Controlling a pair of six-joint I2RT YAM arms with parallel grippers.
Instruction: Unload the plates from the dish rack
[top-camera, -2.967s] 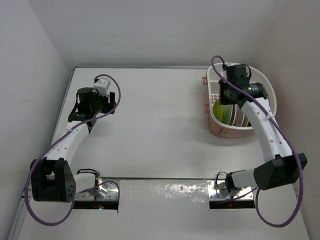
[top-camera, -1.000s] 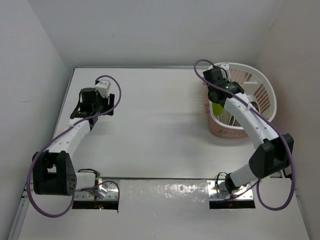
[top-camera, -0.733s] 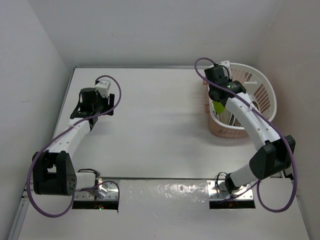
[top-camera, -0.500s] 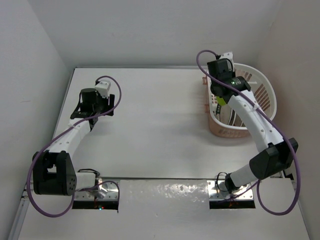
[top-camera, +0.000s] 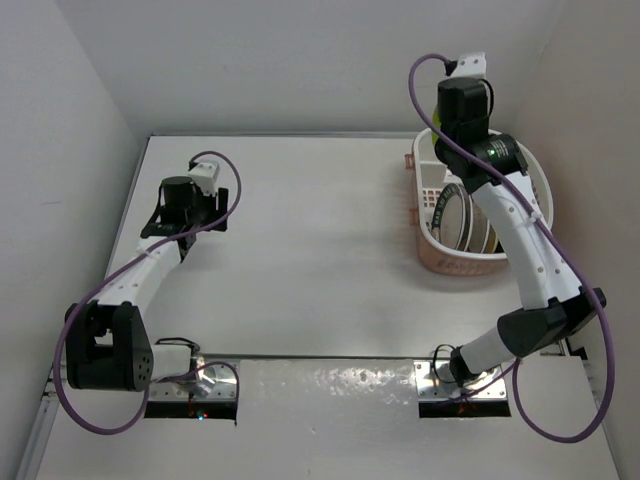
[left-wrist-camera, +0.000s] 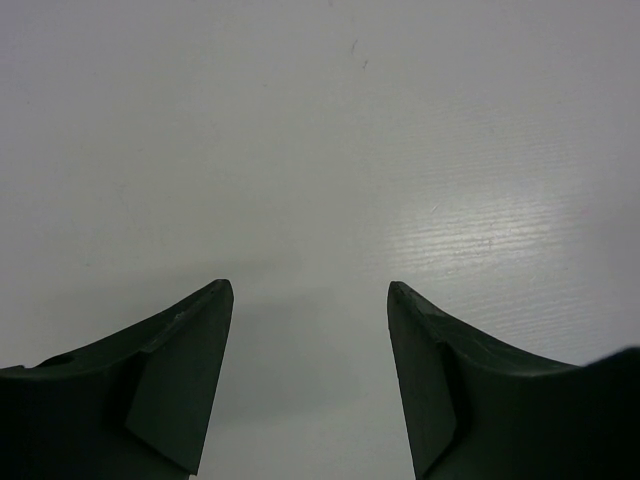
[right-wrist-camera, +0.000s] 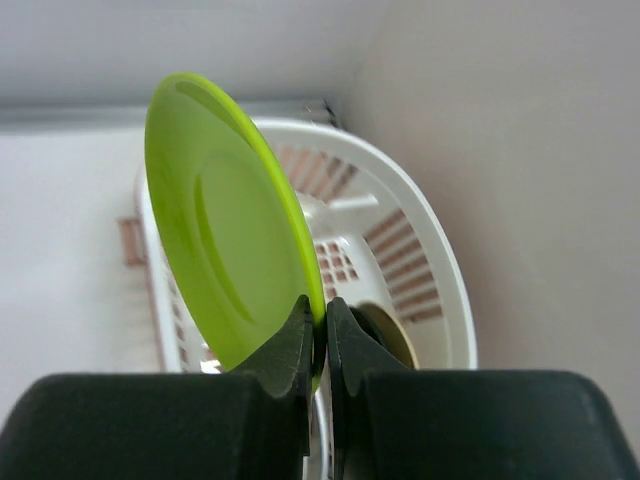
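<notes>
Plate, lime-green (right-wrist-camera: 225, 260): small, round, held on edge and tilted. Its lower rim is pinched between the closed fingers of the right gripper (right-wrist-camera: 318, 305). In the right wrist view it hangs in the air above the dish rack (right-wrist-camera: 420, 210), touching nothing but the fingers. In the overhead view the arm hides most of it.

Dish rack: white slotted oval basket on a salmon-pink base. Stands at the far right corner of the bench (top-camera: 300, 250), close to the right wall.

Remaining plates (top-camera: 462, 218): standing on edge inside the rack, side by side toward its near end. One shows a dark rim. The exact count cannot be told.

Right arm: reaching up over the far left part of the rack's rim, with a purple cable (top-camera: 425, 75) looping beside the wrist.

Left gripper (left-wrist-camera: 310, 300): fingers moderately apart with nothing between them, pointing down at bare bench. It sits near the bench's left edge, toward the far left corner, well apart from the rack.
</notes>
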